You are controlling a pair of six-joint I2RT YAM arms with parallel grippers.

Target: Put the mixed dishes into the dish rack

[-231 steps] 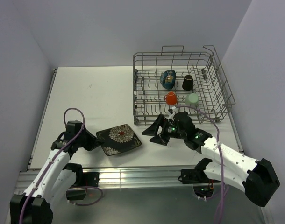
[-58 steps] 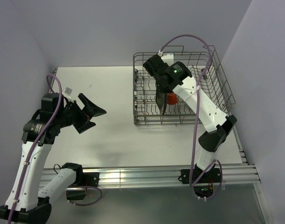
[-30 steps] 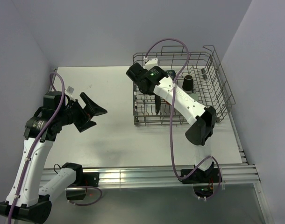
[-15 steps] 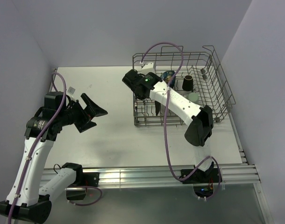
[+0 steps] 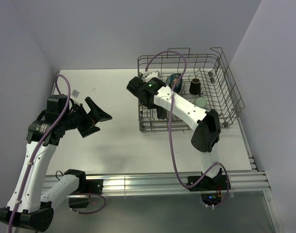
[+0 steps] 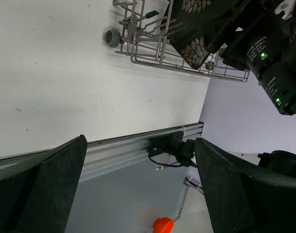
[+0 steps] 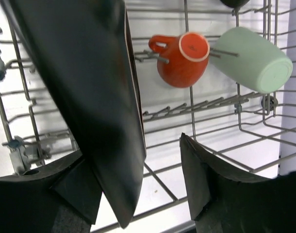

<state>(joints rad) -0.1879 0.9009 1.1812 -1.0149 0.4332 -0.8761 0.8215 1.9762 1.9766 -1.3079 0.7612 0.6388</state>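
The dish rack [image 5: 229, 82] stands at the table's back right. Inside it the dark square plate [image 7: 85, 92] stands on edge in the front left rows, also seen in the left wrist view [image 6: 192, 46]. My right gripper [image 7: 138, 165] reaches down over it and is open: the plate rests against the left finger, and the right finger [image 7: 196, 174] stands apart from it. The small orange cup [image 7: 182, 58] and the pale green cup [image 7: 252, 60] hang on tines behind. The brown cup [image 5: 195, 86] and the bowl [image 5: 174, 81] sit at the rack's back. My left gripper [image 5: 102, 122] hovers open and empty over the table's left.
The white tabletop [image 5: 109, 92] stretches left of the rack. A metal rail [image 5: 138, 182] runs along the near edge. Walls close in on the left, back and right. The right arm's elbow [image 5: 205, 133] hangs over the rack's front edge.
The right jaws have opened off the plate, which now stands on edge in the rack. The right wrist has moved in over the rack. The left arm has risen and its gripper has opened.
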